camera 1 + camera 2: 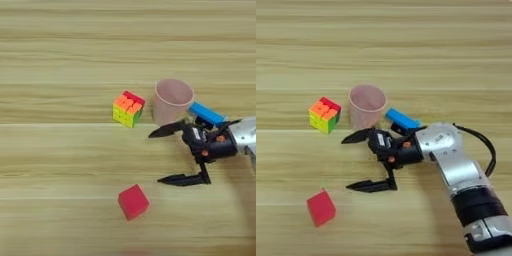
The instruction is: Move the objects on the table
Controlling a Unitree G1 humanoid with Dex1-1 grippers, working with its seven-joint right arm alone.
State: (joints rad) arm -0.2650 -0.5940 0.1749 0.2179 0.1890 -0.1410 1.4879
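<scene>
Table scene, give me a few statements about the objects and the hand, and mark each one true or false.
1. The pink cup stands upright, mouth up. True.
2. The hand is shut on the red cube. False: its fingers are spread and hold nothing.
3. The blue block lies right of the cup. True.
4. The multicoloured puzzle cube sits inside the cup. False: it rests on the table, left of the cup.

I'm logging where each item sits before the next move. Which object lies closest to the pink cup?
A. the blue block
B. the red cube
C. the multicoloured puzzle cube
A: the blue block lies right beside the pink cup on its right, while the puzzle cube sits apart to its left and the red cube lies far nearer the camera.
</scene>
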